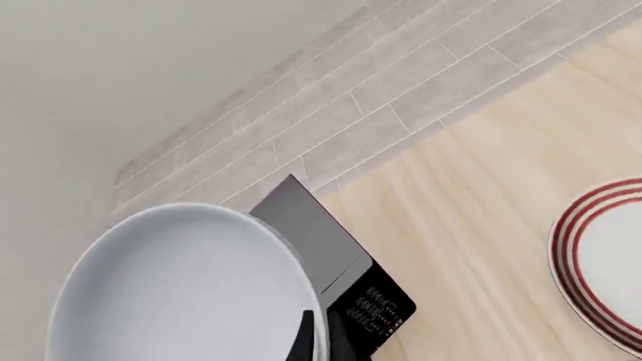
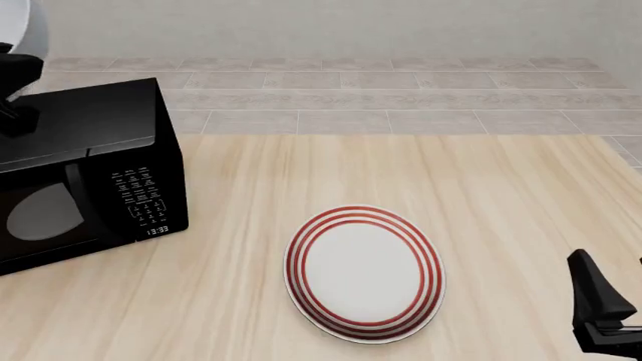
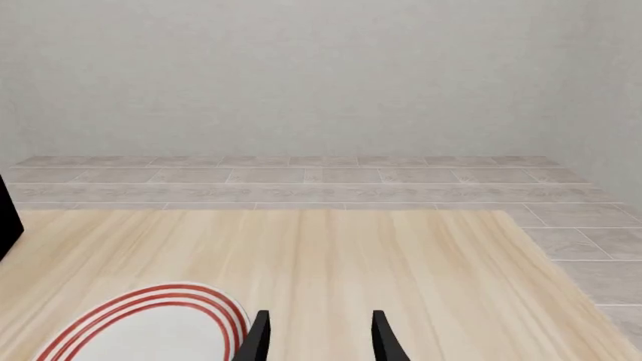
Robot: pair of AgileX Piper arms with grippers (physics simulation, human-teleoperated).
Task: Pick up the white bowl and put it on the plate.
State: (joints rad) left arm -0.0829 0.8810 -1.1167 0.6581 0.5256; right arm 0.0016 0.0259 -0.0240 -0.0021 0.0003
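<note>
Currently your left gripper (image 1: 319, 335) grips the white bowl (image 1: 186, 289) by its rim, raised above the microwave (image 2: 86, 173), so carry it across to the plate (image 2: 364, 272) on the desk (image 2: 501, 195); right gripper (image 3: 316, 335) waits open.

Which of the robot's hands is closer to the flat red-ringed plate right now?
The right hand: it sits low just beside the flat red-ringed plate. The left hand is raised above the black microwave, gripping the glossy white bowl.
</note>
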